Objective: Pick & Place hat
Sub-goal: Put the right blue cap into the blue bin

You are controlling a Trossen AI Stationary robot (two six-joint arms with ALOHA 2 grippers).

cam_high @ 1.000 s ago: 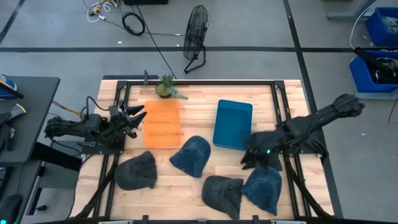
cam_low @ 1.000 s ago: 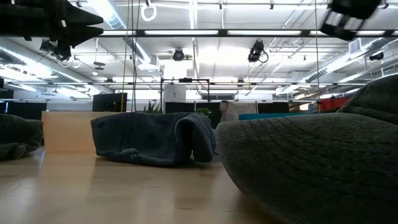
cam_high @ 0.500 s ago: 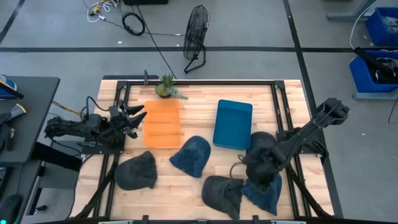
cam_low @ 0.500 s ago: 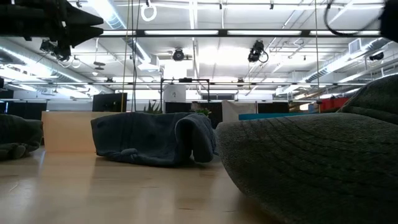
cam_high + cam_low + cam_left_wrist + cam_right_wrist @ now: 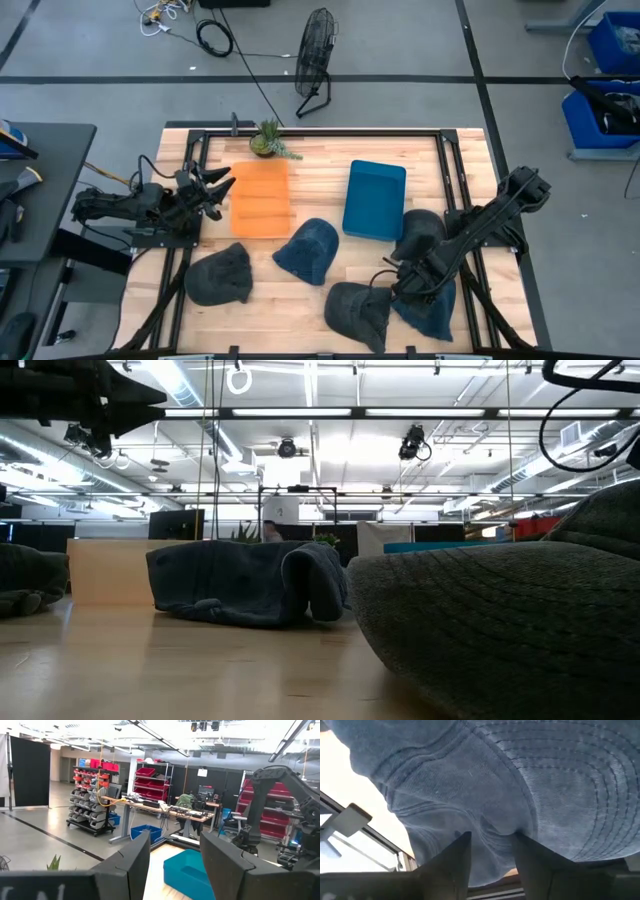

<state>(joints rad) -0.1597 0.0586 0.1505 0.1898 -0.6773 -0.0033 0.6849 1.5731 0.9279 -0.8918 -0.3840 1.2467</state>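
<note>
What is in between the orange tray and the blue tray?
Nothing. In the high view only bare wooden table lies between the orange tray and the blue tray. The nearest blue hat sits below that gap.

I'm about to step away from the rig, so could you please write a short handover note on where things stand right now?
Right gripper: open, down over the blue hat at the table's front right, its fingers against the fabric, not closed on it.
Left gripper: open, waiting at the table's left edge beside the orange tray.
Hats: five on the table, the blue hat, a dark grey hat next to it, another blue one mid-table, another grey one front left, a dark one by the blue tray.
Done: nothing placed; the orange tray and the blue tray are empty.
Left: grasp, lift and place.
</note>
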